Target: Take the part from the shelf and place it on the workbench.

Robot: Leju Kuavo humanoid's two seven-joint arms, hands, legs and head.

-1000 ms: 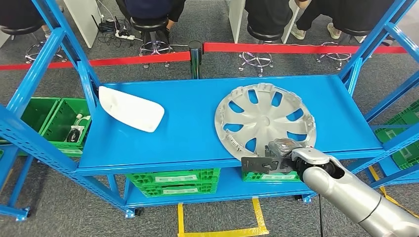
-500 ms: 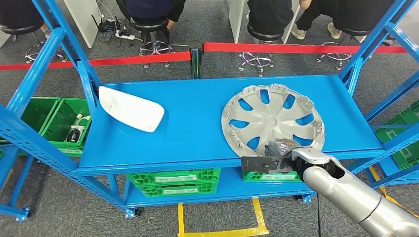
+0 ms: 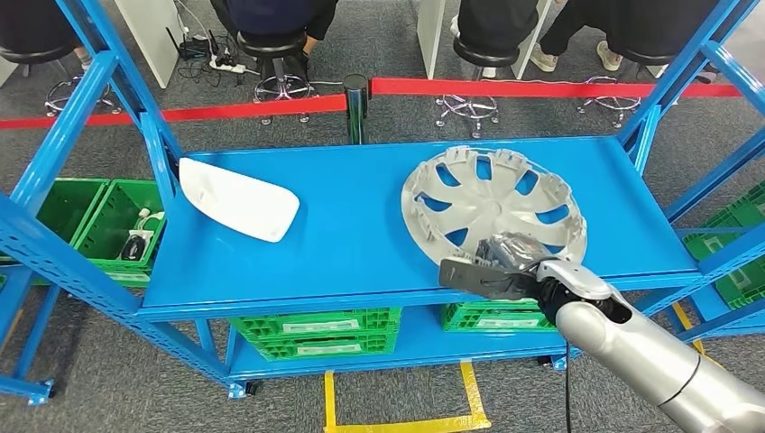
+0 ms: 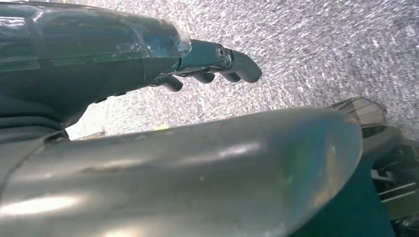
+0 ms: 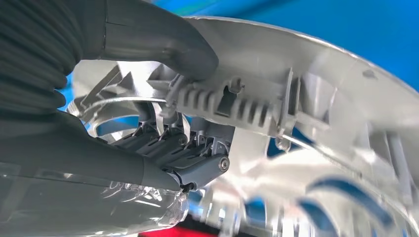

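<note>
A silver hubcap (image 3: 492, 206) is tilted on the right half of the blue shelf (image 3: 352, 244), its near edge lifted. My right hand (image 3: 512, 262) grips that near rim. The right wrist view shows the thumb (image 5: 163, 42) pressed on the ribbed inner rim of the hubcap (image 5: 276, 98) while the fingers (image 5: 197, 158) curl inside it. A white curved part (image 3: 236, 198) lies on the shelf's left half. My left hand (image 4: 217, 64) hangs over grey carpet with its fingers loosely curled and nothing in them.
Blue uprights (image 3: 99, 99) frame the shelf on both sides. Green crates (image 3: 316, 329) sit on the lower level and on the floor at left (image 3: 99, 221). A red barrier tape (image 3: 541, 88) runs behind, with seated people on stools beyond. Yellow floor tape (image 3: 401, 422) marks the near side.
The hubcap has gone from lying flat to tilted, its near edge raised by my right hand, which has moved up a little and back over the shelf edge.
</note>
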